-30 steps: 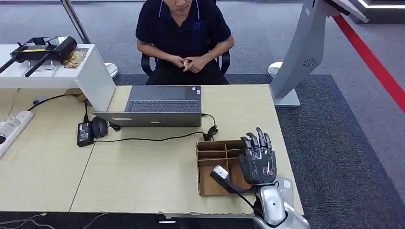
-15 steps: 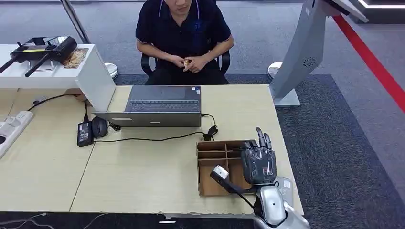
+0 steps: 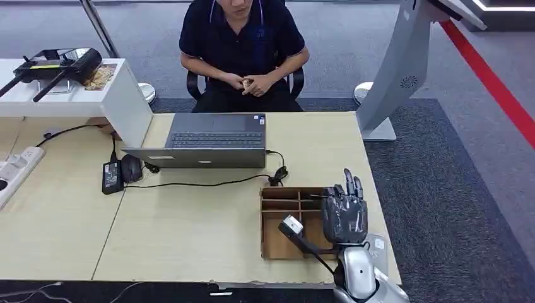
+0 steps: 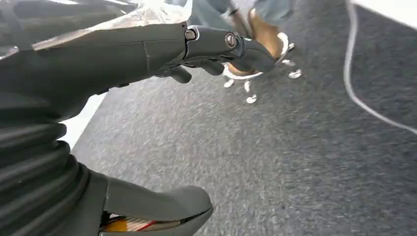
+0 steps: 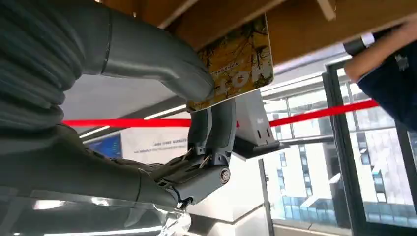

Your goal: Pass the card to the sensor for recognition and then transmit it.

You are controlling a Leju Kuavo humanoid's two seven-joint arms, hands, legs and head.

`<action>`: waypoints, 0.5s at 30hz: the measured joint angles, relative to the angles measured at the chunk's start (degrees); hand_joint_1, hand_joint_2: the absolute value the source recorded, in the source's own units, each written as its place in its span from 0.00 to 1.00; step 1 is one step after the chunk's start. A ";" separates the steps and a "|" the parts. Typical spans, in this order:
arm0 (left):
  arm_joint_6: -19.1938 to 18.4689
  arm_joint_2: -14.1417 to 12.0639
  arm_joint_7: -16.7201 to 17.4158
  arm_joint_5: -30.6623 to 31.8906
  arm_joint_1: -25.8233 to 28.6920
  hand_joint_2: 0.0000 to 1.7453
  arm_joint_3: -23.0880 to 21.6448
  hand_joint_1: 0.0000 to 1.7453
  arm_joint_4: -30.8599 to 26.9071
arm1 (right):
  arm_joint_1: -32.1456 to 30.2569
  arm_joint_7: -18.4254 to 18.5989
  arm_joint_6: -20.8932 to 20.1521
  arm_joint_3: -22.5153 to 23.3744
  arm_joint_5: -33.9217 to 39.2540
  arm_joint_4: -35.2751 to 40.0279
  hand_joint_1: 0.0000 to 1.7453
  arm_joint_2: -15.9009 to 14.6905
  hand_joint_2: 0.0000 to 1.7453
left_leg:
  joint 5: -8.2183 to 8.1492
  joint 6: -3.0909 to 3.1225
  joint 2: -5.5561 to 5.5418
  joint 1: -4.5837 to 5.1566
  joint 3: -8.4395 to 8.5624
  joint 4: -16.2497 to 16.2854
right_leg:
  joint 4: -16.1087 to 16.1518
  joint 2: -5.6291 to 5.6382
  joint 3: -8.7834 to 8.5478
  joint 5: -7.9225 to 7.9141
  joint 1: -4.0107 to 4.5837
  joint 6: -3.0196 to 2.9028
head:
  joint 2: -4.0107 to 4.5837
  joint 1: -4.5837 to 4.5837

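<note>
Light wood table [image 3: 189, 233]: open laptop [image 3: 208, 140] at far edge, black power brick [image 3: 111, 176] and mouse [image 3: 131, 167] to its left, cable [image 3: 208, 184] trailing across, compartmented wooden tray [image 3: 284, 221] near right front, power strip [image 3: 16, 169] far left.

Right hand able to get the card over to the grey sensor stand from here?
Probably yes. The right hand already pinches the card above the wooden tray, and the table between it and the sensor stand looks bare, though the stretch may be long.
</note>
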State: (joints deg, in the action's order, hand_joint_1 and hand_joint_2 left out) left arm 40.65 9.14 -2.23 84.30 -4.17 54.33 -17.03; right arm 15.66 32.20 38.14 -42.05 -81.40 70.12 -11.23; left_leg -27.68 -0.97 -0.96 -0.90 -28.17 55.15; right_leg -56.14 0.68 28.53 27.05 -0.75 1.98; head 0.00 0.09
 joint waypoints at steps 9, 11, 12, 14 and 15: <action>-0.09 1.20 1.51 -2.47 0.86 1.00 -5.94 0.00 -2.77 | -1.23 4.83 1.72 2.53 -8.21 10.68 1.00 -2.95 1.00 | 0.00 0.00 0.04 -0.02 -0.03 0.00 | 0.00 0.05 0.06 0.01 0.02 0.00 | 0.00 -0.02; -0.09 1.35 1.70 -2.80 1.00 1.00 -6.79 0.00 -3.19 | -1.95 4.85 1.72 3.98 -8.41 14.39 1.00 -4.13 1.00 | 0.00 0.00 0.02 -0.01 -0.03 0.01 | 0.01 0.03 0.06 0.01 0.00 0.00 | 0.00 -0.04; -0.09 1.35 1.75 -2.95 1.15 1.00 -7.21 0.00 -3.41 | -2.27 4.63 1.75 5.35 -8.50 17.00 1.00 -4.83 1.00 | -0.01 0.00 0.02 -0.01 -0.03 0.01 | 0.01 0.02 0.05 0.01 0.00 0.00 | 0.00 -0.04; -0.11 1.38 1.88 -3.12 1.23 1.00 -7.62 0.00 -3.71 | -3.02 4.33 1.75 7.52 -8.50 21.14 1.00 -5.49 1.00 | -0.01 0.00 0.03 -0.01 -0.02 0.01 | 0.01 0.04 0.05 0.00 0.00 0.00 | 0.00 0.00; -0.09 1.38 1.90 -3.17 1.24 1.00 -7.86 0.00 -3.82 | -3.46 3.45 1.77 8.48 -8.50 22.89 1.00 -5.73 1.00 | -0.01 0.00 0.02 -0.01 -0.02 0.01 | 0.01 0.04 0.03 0.00 0.00 0.00 | 0.00 -0.02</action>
State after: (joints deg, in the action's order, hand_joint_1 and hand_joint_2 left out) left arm 40.57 10.51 -0.33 81.13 -2.93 46.47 -20.85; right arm 12.20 35.65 39.91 -33.57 -89.90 93.01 -16.96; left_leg -27.68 -0.96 -0.94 -0.91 -28.19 55.16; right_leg -56.13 0.71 28.57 27.05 -0.75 1.98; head 0.00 0.07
